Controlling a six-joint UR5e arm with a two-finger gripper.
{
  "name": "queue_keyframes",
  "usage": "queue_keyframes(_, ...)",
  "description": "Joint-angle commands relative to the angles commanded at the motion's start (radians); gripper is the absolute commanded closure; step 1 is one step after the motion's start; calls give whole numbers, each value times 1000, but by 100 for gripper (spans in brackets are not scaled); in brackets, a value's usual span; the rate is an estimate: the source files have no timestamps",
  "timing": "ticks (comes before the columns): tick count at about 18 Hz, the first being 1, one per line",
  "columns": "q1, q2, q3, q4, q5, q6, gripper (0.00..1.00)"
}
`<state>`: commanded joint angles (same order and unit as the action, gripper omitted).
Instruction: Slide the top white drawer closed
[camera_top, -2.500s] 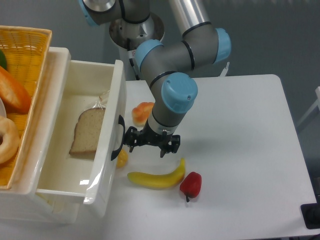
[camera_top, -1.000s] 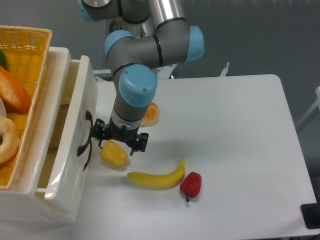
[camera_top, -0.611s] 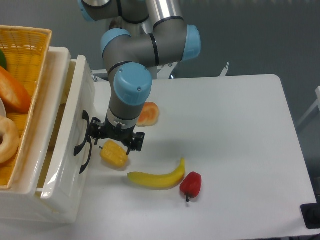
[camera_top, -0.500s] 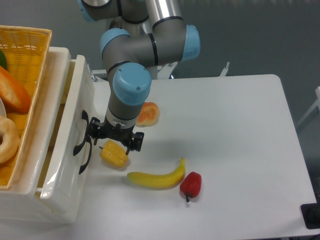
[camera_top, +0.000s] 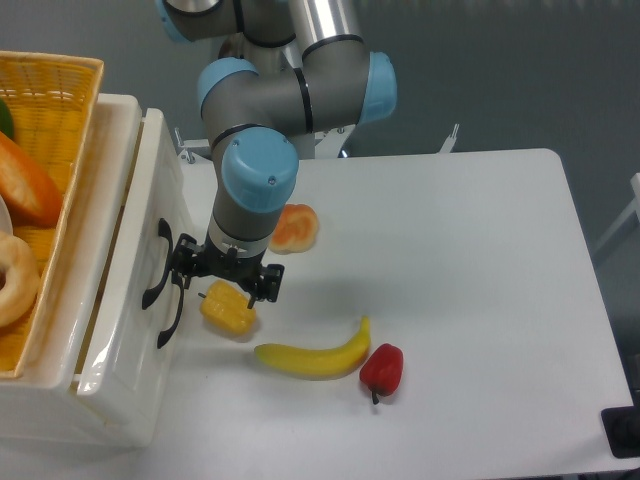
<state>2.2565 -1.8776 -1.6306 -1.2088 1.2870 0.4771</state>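
The top white drawer is pushed almost fully into the cabinet, with only a narrow gap showing along its top edge. Its glossy front panel faces right and carries a curved black handle. My gripper hangs low right beside that front, its jaws spread wide with nothing held between them. The left fingertip is at the panel near the handle. The drawer's inside is hidden.
A yellow bell pepper lies just under my gripper. An orange-brown bread roll, a banana and a red pepper lie on the white table. A yellow wicker basket with food sits on the cabinet.
The drawer has slid left from wide open to nearly shut, and my gripper has moved left with it, staying against its front. The bread slice inside is now hidden.
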Motion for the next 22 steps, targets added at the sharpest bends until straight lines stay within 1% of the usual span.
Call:
queue_keyframes(9,-2,2,0,0,8,-15,0)
queue_keyframes(13,23,6,5,2,26,-6,0)
queue_keyframes(14,47,9,8,2,37,-6,0)
queue_keyframes(16,83,6,34,2,69,-5,0)
queue_keyframes(18,126,8,49,6,167,3,0)
queue_keyframes(20,175,6,75,6,250,64,0)
queue_keyframes(22,236,8,80,8,300,179,0)
